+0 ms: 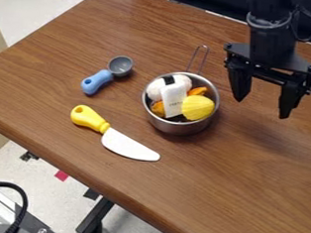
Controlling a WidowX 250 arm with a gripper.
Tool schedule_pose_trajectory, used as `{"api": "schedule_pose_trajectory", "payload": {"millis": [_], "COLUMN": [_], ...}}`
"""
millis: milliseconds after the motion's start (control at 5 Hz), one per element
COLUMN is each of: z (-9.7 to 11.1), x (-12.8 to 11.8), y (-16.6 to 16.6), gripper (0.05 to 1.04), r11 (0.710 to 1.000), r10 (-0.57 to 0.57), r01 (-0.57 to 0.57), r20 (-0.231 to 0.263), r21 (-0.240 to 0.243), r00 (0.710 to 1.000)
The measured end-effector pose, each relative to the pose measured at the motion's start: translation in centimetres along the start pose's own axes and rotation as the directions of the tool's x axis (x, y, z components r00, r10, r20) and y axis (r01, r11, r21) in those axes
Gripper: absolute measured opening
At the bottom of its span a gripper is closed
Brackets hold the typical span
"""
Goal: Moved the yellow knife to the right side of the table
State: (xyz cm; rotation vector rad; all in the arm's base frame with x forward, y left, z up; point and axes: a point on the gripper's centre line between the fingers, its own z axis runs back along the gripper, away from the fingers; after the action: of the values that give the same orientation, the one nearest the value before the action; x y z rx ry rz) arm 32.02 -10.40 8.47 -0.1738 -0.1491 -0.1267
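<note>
Pale flooring (135,224) is visible beneath the near long edge of a brown wood-grain table (246,193), with a red patch (61,175) and dark patches (92,194) marked on it. One dark table leg (93,220) stands under that same edge, and a black cable (21,202) curves at the lower left of my view.

Item one: the yellow knife (123,144), its white blade included, lies flat between the metal pot and the near long edge. Its yellow handle points toward the left short edge; the blade tip points away from that edge and sits just beside the pot, apart from it.

Item two: a metal pot (178,128) stands upright near the middle of the tabletop, its wire handle toward the far edge. Inside are a ribbed yellow piece (197,108), a white piece with a black top (174,100), a rounded white piece (154,89) and orange pieces (197,91).

Item three: a scoop with blue handle and grey bowl (98,81) lies between pot and left short edge.

Claw: the black gripper (260,109) hangs beside the pot, toward the far edge, fingers spread well apart, pointing down.
</note>
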Motion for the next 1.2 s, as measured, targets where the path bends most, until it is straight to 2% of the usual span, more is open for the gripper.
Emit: {"api": "schedule_pose_trajectory", "payload": {"millis": [200,400,600,800,1000,1200], "z": [-0.8,-0.4,0.5,1.7,3.0,3.6], "x": [-0.5,-0.7,-0.8,-0.6,-2.3,-3.9], "y": [0.1,0.6,0.8,1.1,2.5,4.6], "gripper": [0.999,0.999,0.999,0.999,0.999,0.999], "r11": [1.000,0.994,0.981,0.952,0.847,0.715], "r10": [0.000,-0.108,-0.190,-0.306,-0.531,-0.699], "r01": [0.000,0.108,0.187,0.305,0.530,0.694], "r20": [-0.033,-0.062,-0.063,-0.065,-0.105,-0.132], "r21": [0.001,-0.016,-0.043,-0.026,-0.047,-0.083], "r00": [0.999,0.992,0.980,0.950,0.841,0.703]}}
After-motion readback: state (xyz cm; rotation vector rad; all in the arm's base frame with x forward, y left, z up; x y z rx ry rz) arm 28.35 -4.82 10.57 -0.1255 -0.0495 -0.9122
